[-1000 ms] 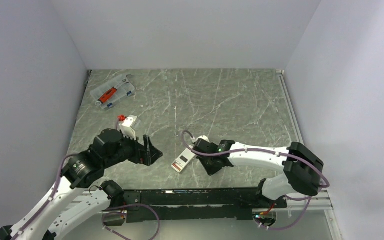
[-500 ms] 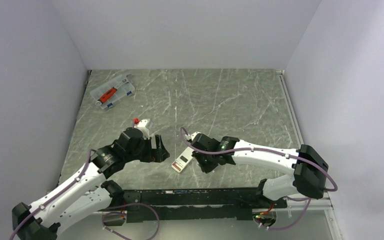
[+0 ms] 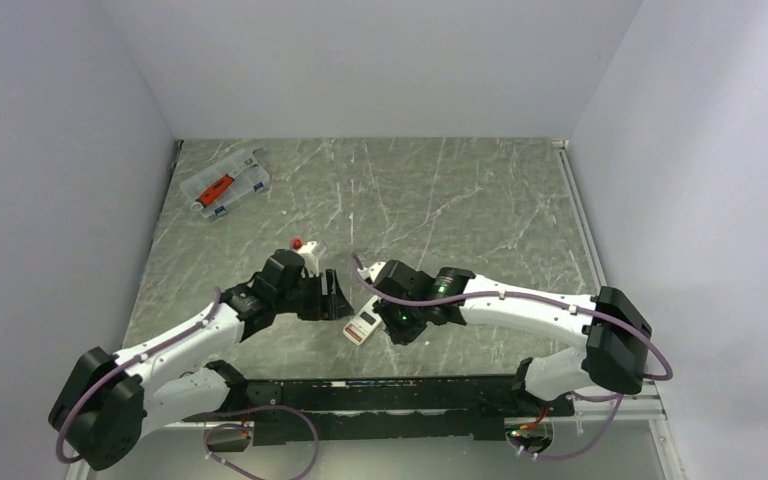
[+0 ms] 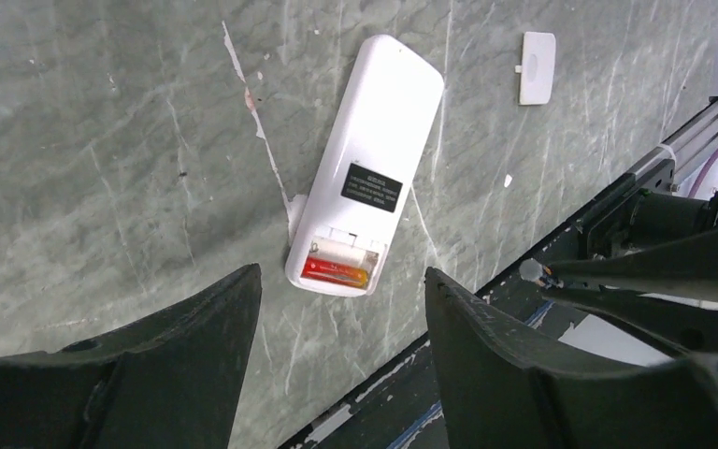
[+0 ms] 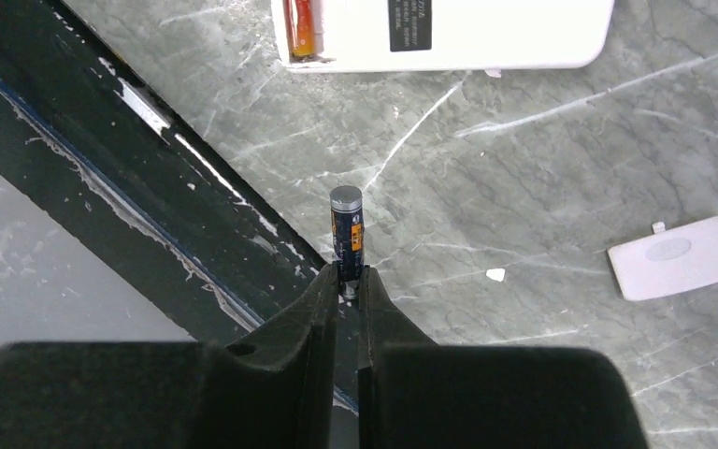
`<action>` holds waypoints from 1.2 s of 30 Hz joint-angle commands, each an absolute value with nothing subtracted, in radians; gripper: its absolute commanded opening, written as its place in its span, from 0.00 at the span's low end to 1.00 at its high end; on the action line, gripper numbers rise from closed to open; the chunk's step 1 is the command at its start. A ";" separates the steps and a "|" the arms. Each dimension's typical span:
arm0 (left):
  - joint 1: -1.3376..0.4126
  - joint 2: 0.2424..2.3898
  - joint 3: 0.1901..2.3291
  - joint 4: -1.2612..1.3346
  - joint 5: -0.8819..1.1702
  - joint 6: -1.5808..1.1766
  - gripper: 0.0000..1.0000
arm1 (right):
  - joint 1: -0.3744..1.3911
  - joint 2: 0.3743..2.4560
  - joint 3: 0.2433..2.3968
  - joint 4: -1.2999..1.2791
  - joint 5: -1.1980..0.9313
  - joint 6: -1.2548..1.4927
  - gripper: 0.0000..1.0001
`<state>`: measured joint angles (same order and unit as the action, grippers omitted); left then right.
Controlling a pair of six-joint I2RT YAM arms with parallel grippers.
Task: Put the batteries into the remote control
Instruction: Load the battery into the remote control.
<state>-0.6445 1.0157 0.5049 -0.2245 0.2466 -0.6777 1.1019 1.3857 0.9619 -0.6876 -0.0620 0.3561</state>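
Both arms reach low toward the near middle of the grey marbled counter (image 3: 440, 200). The left claw (image 4: 341, 281) hangs released over the back-up remote control (image 4: 369, 159), seemingly clear of it; the right claw (image 5: 349, 276) clenches a battery (image 5: 346, 224) just right of it. White walls enclose three sides.

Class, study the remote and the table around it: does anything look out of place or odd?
The remote control lies face down with its battery bay open, one battery in, one slot bare. A small white cover piece lies loose, apart from it.
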 commanded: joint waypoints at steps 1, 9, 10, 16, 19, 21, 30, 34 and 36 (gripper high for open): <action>-0.615 1.073 0.469 -0.034 0.367 -0.699 0.69 | 1.109 1.407 1.008 -0.672 -0.085 0.325 0.00; -0.606 1.171 0.418 0.098 0.443 -0.713 0.58 | 1.109 1.428 0.999 -0.666 -0.093 0.321 0.00; -0.605 1.182 0.414 0.105 0.448 -0.713 0.57 | 1.109 1.432 1.000 -0.665 -0.095 0.321 0.00; -0.604 1.205 0.385 0.124 0.459 -0.719 0.52 | 1.109 1.461 1.006 -0.655 -0.107 0.321 0.00; -0.604 1.200 0.367 0.133 0.461 -0.722 0.50 | 1.109 1.474 1.009 -0.657 -0.108 0.318 0.00; -0.604 1.197 0.355 0.145 0.465 -0.728 0.49 | 1.109 1.479 1.011 -0.657 -0.107 0.319 0.00; -0.604 1.224 0.325 0.213 0.518 -0.733 0.41 | 1.109 1.524 1.039 -0.662 -0.119 0.309 0.00; -0.604 1.247 0.316 0.247 0.531 -0.739 0.38 | 1.109 1.554 1.069 -0.683 -0.119 0.288 0.00; -0.604 1.257 0.312 0.263 0.535 -0.743 0.37 | 1.109 1.574 1.085 -0.693 -0.121 0.277 0.00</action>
<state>-0.6079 1.2381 0.3244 0.1841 0.4973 -0.7280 1.1049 1.5494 1.0237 -0.6830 -0.1135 0.3126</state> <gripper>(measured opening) 0.379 0.110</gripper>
